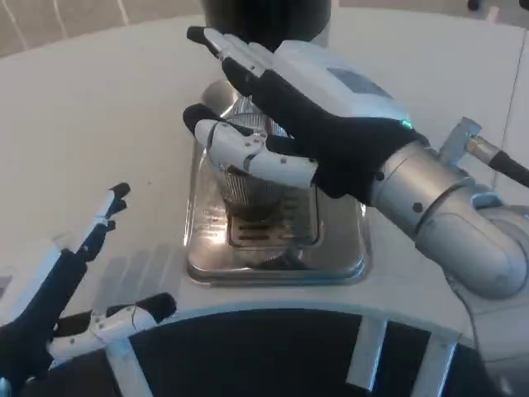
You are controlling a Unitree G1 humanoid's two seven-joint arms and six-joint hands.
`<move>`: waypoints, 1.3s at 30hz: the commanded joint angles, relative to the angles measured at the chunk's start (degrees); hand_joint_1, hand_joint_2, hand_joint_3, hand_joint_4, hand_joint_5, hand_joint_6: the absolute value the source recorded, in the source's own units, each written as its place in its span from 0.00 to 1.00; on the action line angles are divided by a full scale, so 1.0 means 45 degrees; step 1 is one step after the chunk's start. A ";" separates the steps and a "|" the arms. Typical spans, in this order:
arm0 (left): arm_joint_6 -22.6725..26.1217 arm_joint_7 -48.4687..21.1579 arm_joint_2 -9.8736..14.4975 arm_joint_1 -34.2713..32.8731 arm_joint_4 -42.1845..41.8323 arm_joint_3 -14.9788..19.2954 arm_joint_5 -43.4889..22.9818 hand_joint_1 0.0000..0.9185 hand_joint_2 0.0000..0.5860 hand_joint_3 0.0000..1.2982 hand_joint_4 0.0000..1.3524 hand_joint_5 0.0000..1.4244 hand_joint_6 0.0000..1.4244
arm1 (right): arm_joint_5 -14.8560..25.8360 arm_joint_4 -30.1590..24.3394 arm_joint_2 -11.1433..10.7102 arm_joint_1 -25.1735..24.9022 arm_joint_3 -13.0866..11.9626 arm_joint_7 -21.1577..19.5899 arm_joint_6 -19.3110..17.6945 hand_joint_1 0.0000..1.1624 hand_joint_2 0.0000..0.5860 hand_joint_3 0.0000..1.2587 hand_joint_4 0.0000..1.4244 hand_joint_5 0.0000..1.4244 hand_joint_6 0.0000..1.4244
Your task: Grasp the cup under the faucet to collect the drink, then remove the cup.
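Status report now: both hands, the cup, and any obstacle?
Right hand open near the cup on the drip tray. Left hand open, off to the side. No obstacle seen.

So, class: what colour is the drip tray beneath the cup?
Shiny silver metal drip tray, clearest in the head view.

A clear ribbed cup [248, 186] stands upright on the drip tray [331, 256].
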 commanded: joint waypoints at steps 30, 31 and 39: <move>0.1549 0.0536 -0.1406 -0.2953 0.0957 -0.2022 0.1194 0.10 0.05 0.00 0.00 0.13 0.13 | 0.0265 -0.0516 0.0052 0.0799 0.0024 0.0801 -0.0194 0.00 0.79 0.00 0.00 0.00 0.00; 0.1612 0.0562 -0.1448 -0.3092 0.1062 -0.2085 0.1213 0.10 0.05 0.00 0.00 0.13 0.13 | 0.0266 -0.0506 0.0052 0.0783 -0.0003 0.0796 -0.0193 0.00 0.79 0.00 0.00 0.00 0.00; 0.1824 0.0767 -0.1524 -0.3884 0.1914 -0.2449 0.1267 0.11 0.05 0.00 0.00 0.13 0.13 | 0.0299 -0.0640 0.0038 0.0835 -0.0468 0.0604 -0.0153 0.00 0.79 0.00 0.00 0.00 0.00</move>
